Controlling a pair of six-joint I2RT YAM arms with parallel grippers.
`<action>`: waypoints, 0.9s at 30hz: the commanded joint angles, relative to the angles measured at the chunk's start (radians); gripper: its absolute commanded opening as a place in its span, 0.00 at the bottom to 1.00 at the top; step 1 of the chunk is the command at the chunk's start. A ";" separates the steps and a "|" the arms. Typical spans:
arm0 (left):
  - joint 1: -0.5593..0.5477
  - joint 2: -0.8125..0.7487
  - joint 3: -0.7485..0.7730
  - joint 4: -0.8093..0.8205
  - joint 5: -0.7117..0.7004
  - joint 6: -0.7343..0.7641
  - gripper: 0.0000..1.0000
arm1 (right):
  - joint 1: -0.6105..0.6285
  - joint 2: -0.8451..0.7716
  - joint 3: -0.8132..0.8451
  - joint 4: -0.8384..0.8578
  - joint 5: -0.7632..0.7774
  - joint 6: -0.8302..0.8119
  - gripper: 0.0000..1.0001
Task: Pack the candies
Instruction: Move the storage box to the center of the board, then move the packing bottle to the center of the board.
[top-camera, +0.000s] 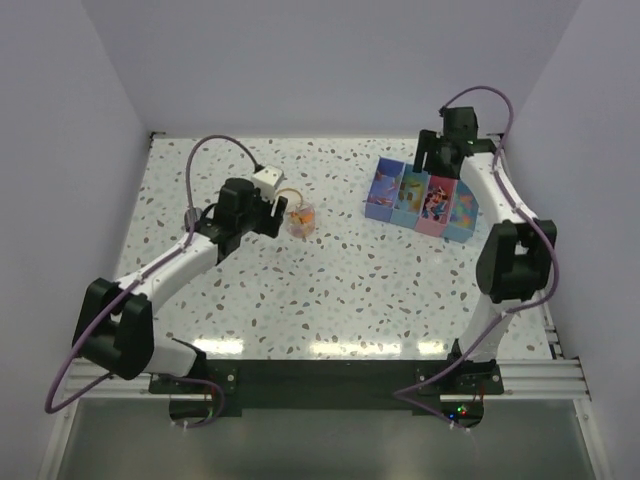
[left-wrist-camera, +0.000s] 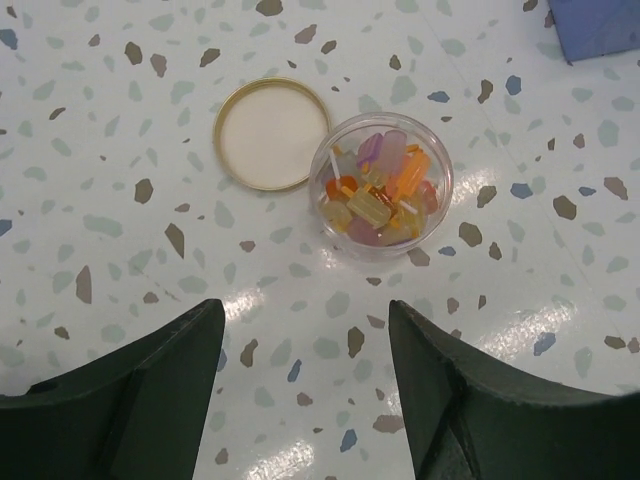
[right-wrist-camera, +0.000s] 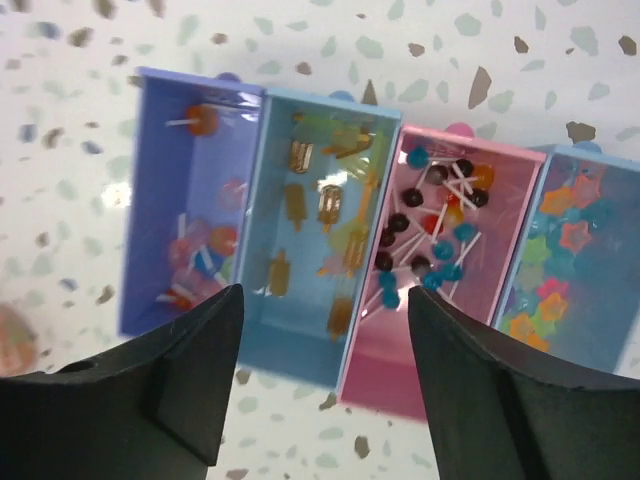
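Over the white speckled surface (top-camera: 350, 290), our right hand (right-wrist-camera: 325, 300) hangs wide open and empty above the blue and pink compartmented box (right-wrist-camera: 380, 380), our left hand (left-wrist-camera: 305, 310) likewise empty just short of the small clear round jar (left-wrist-camera: 440, 200), so we should descend squarely onto its tiny mixed-colour candies (left-wrist-camera: 385, 190).

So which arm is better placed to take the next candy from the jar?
Left, probably: the left gripper, open, hovers near the lidless jar of candies; the right gripper is over the boxes.

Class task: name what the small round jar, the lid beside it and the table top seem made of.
Jar: probably clear glossy plastic; the candies show through its wall. Lid: perhaps metal, from its gold rim; matte cream inside. Table: polished terrazzo-look surface; speckled, with light glare.
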 joint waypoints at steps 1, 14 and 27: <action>-0.006 0.077 0.110 -0.006 0.076 -0.036 0.71 | 0.004 -0.236 -0.143 0.013 -0.132 0.052 0.72; -0.006 0.378 0.403 -0.167 0.146 -0.035 0.54 | 0.050 -0.658 -0.579 0.061 -0.276 0.115 0.78; -0.009 0.501 0.475 -0.222 0.113 -0.015 0.18 | 0.050 -0.694 -0.621 0.064 -0.281 0.067 0.78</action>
